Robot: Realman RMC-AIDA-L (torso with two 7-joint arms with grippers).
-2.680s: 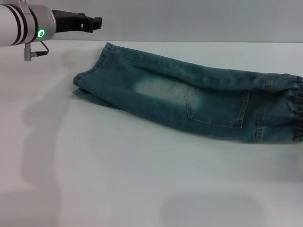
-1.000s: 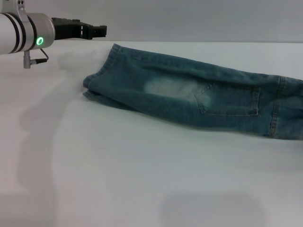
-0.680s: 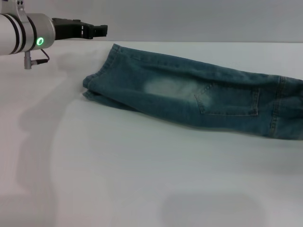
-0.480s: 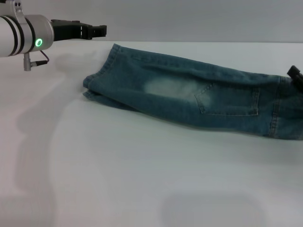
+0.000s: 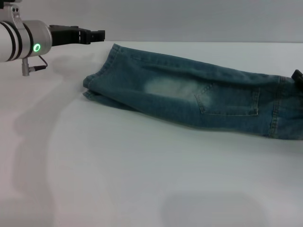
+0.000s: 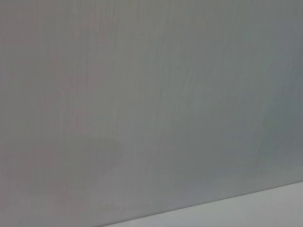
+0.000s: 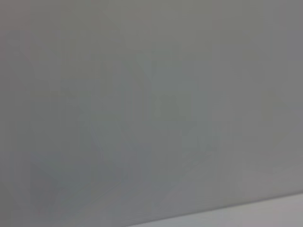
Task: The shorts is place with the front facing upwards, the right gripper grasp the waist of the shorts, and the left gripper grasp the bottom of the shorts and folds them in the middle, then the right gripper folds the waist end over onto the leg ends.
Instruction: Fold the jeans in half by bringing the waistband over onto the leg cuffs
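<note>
Blue-green denim shorts [image 5: 189, 97], folded lengthwise, lie across white table [image 5: 142, 189], hems toward left gripper, waist off frame edge

Black two-fingered left gripper [image 5: 94, 35] hovers just beyond hems, clear of cloth; opening: cannot tell

Black right gripper [image 5: 298, 75]: sliver at waist end, state indeterminate

Advise: pinch waist through all layers, carry over level, align with hems

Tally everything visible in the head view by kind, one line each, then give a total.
Garments: 1, the shorts, folded lengthwise on the white table.
Grippers: 2, the left gripper raised beyond the leg ends; the right gripper, only a black tip at the waist edge.
Tables: 1.
Total: 4.
</note>
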